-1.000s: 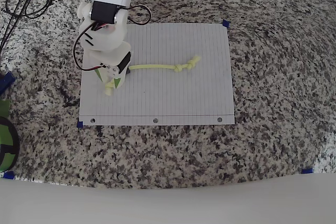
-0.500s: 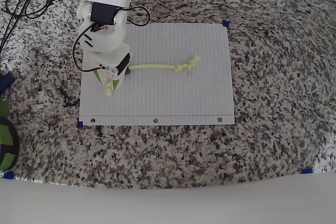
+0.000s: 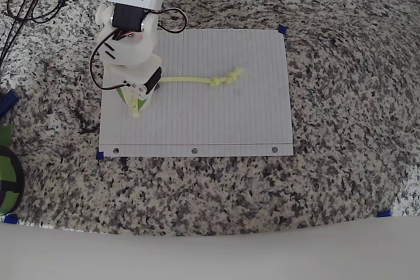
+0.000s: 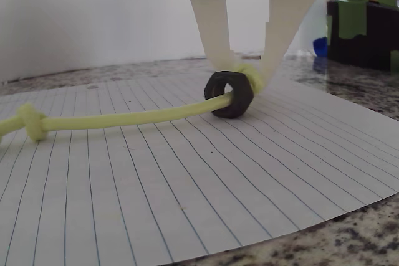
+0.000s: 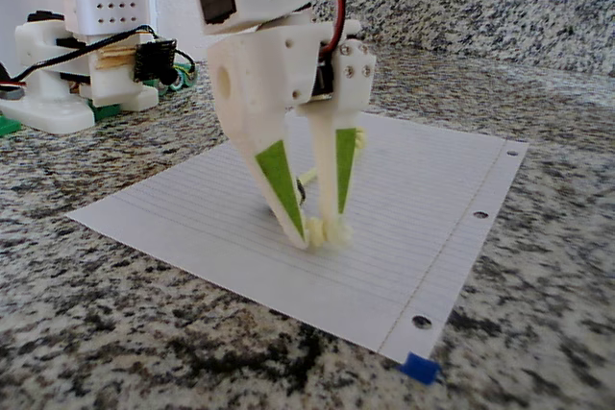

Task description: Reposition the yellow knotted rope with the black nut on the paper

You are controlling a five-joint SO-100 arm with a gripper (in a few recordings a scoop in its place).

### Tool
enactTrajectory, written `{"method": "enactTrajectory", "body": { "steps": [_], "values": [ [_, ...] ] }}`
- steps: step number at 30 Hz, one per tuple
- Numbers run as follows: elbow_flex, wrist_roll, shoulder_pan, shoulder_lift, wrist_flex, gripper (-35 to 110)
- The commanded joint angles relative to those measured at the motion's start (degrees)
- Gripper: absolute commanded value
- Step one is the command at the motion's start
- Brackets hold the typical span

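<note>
Yellow knotted rope [image 3: 193, 80] runs left-right across the paper [image 3: 223, 122] overhead, left end half hidden where the gripper [image 4: 244, 79] pinches it behind the black nut [image 4: 229, 94].

The overhead view looks straight down from well above the granite counter [image 3: 341, 96], taking in the whole paper [image 3: 223, 116] at frame centre. The wrist view sits low, almost at sheet level, looking along the paper [image 4: 187, 179] past the gripper [image 4: 246, 79] from very near. The fixed view stands low at the counter's edge, close to the paper's [image 5: 423, 199] punched-hole side, facing the gripper [image 5: 322, 228]. All three share the sheet.
</note>
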Motion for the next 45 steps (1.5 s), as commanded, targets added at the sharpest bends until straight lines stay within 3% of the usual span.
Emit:
{"method": "enactTrajectory", "body": {
  "steps": [1,7,15,22,28,45],
  "values": [
    [-1.8,-0.6,0.4,0.3,0.3,0],
    [-1.8,-4.4,1.2,1.9,-0.4,0],
    [-1.5,-23.6,4.5,12.7,-1.5,0],
    [-1.1,-38.3,9.3,24.2,3.9,0],
    [1.8,-43.7,14.9,33.6,6.1,0],
    [16.4,-58.7,33.2,60.4,-5.5,0]
  ]
}}
